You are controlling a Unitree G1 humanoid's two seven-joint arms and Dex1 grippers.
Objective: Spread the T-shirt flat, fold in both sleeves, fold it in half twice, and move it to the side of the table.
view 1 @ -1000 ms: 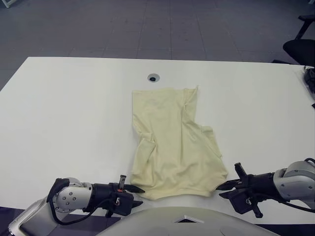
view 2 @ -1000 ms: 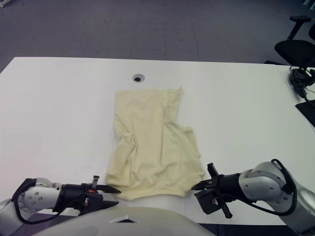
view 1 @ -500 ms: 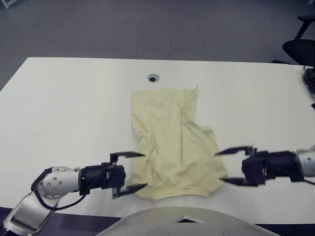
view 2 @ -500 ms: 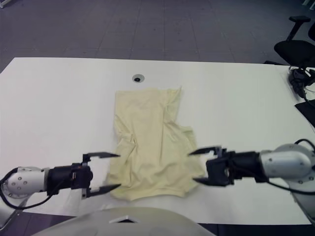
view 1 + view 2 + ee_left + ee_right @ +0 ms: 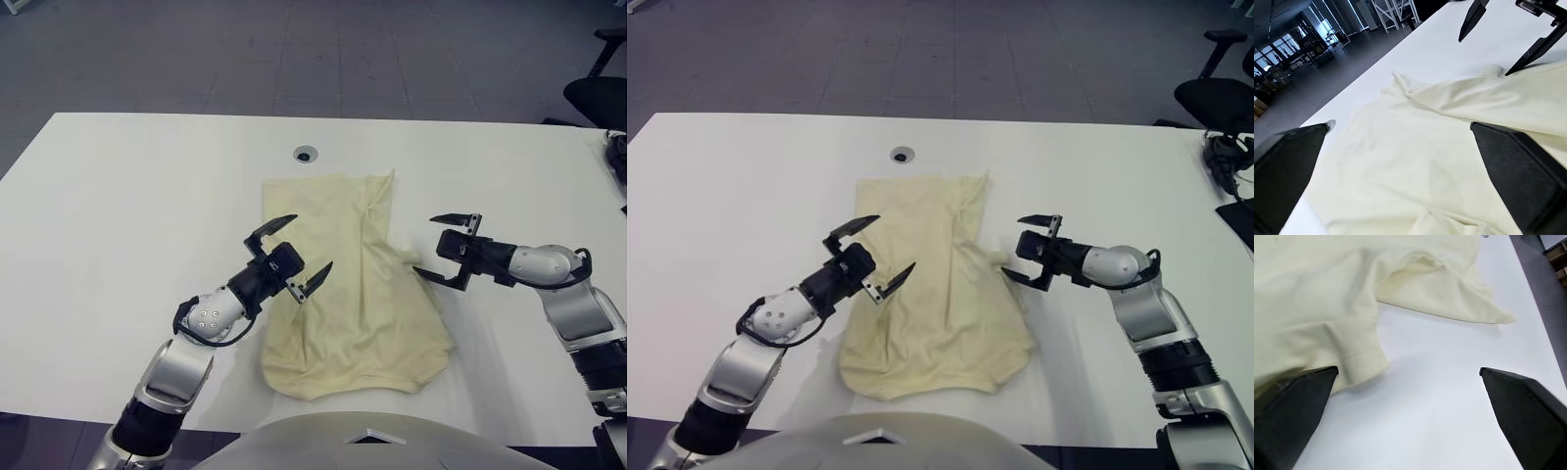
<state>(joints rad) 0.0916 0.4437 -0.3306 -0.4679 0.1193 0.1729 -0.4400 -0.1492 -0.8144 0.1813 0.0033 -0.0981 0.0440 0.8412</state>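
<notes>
Having been lifted off the near hem, left gripper (image 5: pixel 309 243) and right gripper (image 5: pixel 424 245) are spread open at the rumpled T-shirt's (image 5: pixel 343 294) sides, mid-table (image 5: pixel 147 196); sleeve spreading is judged next.

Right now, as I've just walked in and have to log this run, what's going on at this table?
A two-armed humanoid robot is working on a pale yellow fabric T-shirt that lies rumpled in the middle of the white table. Both grippers are open and hold nothing. The left gripper hovers over the shirt's left edge, and the right gripper is at its right edge, by a bunched sleeve. The shirt is not yet spread flat.
</notes>
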